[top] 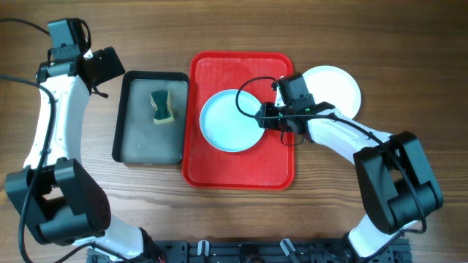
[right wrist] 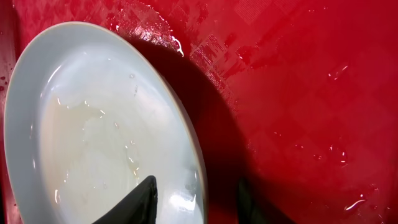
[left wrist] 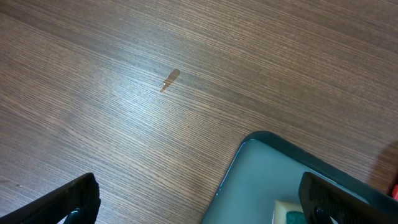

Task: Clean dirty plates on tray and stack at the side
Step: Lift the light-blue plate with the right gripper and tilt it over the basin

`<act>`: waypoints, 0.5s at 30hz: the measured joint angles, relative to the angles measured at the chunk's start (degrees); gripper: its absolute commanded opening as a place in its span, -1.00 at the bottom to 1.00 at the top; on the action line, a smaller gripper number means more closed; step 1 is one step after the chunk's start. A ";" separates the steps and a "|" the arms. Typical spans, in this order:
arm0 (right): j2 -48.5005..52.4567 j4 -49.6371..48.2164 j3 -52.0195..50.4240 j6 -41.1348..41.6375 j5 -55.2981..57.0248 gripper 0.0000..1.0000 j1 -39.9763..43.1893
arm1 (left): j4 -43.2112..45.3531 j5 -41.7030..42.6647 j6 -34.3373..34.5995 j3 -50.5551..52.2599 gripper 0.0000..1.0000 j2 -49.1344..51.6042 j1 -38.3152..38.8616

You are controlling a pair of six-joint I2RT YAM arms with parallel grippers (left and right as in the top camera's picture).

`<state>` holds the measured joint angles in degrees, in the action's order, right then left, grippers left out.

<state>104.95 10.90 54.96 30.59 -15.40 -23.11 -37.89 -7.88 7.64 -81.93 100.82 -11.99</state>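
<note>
Your right claw [right wrist: 198, 190] stands apart astride the wet plate [right wrist: 93, 124]; bite too shallow and it could slip out.

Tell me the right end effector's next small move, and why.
Probably close on the rim of the pale blue plate. The right end effector is open and its fingers straddle that rim, one over the plate's wet inside, one over the red tray. The white plate lies beside the tray, so this one likely goes there next.
</note>
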 measured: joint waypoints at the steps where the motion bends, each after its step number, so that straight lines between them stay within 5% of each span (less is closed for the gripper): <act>1: 0.00 0.09 0.00 -0.04 0.00 -0.56 0.00 | 0.00 0.00 0.00 0.00 1.00 0.00 0.00; 4: 0.02 0.37 -0.02 -0.11 0.13 -0.85 0.00 | 0.00 0.00 0.00 0.00 1.00 0.00 0.00; 15: 0.92 0.07 -0.02 0.24 0.20 -0.92 0.00 | 0.00 -0.02 0.00 0.00 1.00 0.00 0.00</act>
<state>105.86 10.96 54.94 30.83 -15.20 -23.11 -37.89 -7.90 7.64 -81.93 100.82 -11.99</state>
